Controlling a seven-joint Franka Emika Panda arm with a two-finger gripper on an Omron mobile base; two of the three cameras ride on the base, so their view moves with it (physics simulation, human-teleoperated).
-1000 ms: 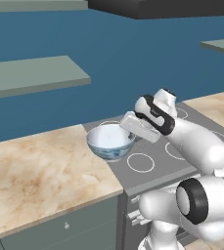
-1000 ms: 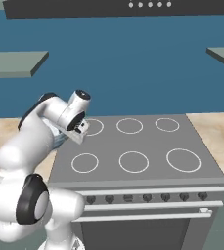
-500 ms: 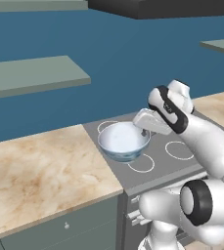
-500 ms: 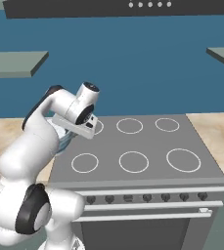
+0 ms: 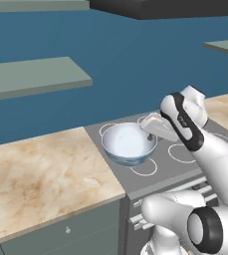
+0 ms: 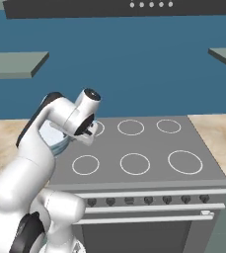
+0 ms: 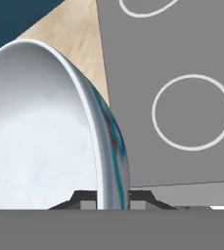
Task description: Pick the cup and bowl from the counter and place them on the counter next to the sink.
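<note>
The gripper point(image 5: 150, 135) is clamped narrowly on the right rim of the bowl point(image 5: 128, 143), holding it lifted above the left burners of the stovetop point(image 5: 185, 154), just right of the counter point(image 5: 41, 174). In the hand view the bowl's rim point(image 7: 111, 161) sits between the fingertips.

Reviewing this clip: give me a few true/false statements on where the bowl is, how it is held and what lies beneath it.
1. The claw grips the bowl by its rim. True.
2. The bowl rests flat on the counter. False: it is held up over the stovetop.
3. The bowl holds a green cup. False: its inside looks empty.
4. In the hand view, a white ring burner lies beside the bowl's rim. True.
5. The claw's jaws stand wide open, clear of the bowl. False: they are closed on the rim.
</note>
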